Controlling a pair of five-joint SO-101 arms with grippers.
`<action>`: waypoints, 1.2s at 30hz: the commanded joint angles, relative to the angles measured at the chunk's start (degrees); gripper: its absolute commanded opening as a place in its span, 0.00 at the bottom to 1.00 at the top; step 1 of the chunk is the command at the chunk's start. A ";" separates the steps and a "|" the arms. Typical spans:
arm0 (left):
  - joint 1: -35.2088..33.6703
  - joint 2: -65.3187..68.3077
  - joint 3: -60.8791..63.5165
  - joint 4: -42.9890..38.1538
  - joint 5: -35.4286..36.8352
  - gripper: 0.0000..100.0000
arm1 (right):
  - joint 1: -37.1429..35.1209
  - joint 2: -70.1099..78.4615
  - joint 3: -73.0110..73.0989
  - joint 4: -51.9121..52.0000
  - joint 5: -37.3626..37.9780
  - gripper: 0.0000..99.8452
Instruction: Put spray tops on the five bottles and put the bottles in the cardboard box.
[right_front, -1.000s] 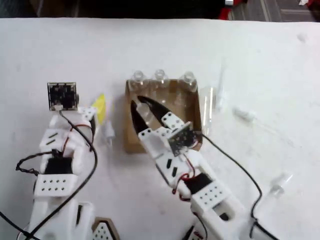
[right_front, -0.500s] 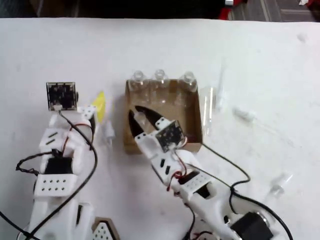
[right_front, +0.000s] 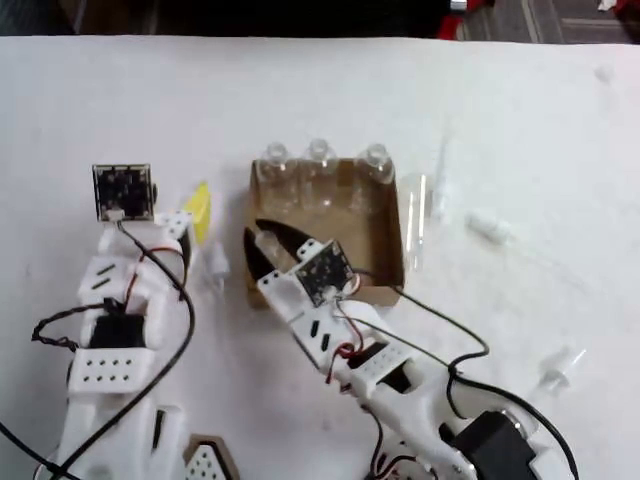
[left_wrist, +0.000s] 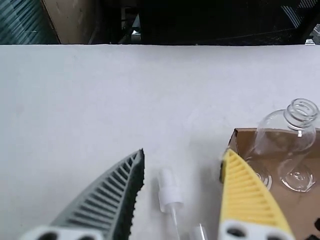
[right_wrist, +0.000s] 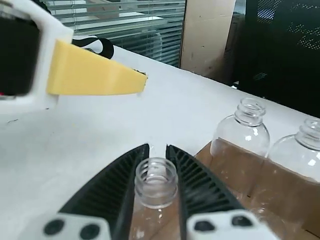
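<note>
**Right arm draws a topless bottle back to the box's corner**

On the white table (right_front: 500, 110), the right arm has pulled back over the last second. This took the right gripper (right_wrist: 157, 149) from the 10 o'clock part of the cardboard box (right_front: 385, 235) to its 8 o'clock corner. Its black fingers are closed snugly round the neck of a clear bottle (right_wrist: 156, 186), which has come along and wears no spray top.

The bottle is now nearer the left gripper (left_wrist: 184, 155), parked off the box at 9 o'clock. Its jaws are spread wide and empty over a spray top (left_wrist: 167, 187) lying on the table, so a pairing for capping looks likely.

Three more bottles (right_front: 320, 165), also bare-necked, stand along the box's 12 o'clock wall, so all the capping appears to be still ahead. Other spray tops (right_front: 487, 228) lie out at 3 and 5 o'clock. The box wall stands between the held bottle and the nearest top.
</note>
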 joint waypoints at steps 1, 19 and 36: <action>-0.40 -1.01 -0.26 -1.32 0.79 0.23 | -0.57 0.22 -1.67 -0.57 0.70 0.03; -0.31 -1.01 -0.26 -1.32 0.79 0.23 | -0.48 -2.68 -3.60 1.80 0.70 0.19; -0.22 -1.01 -0.26 -1.32 0.79 0.23 | 33.19 -53.23 -21.19 56.40 -13.54 0.19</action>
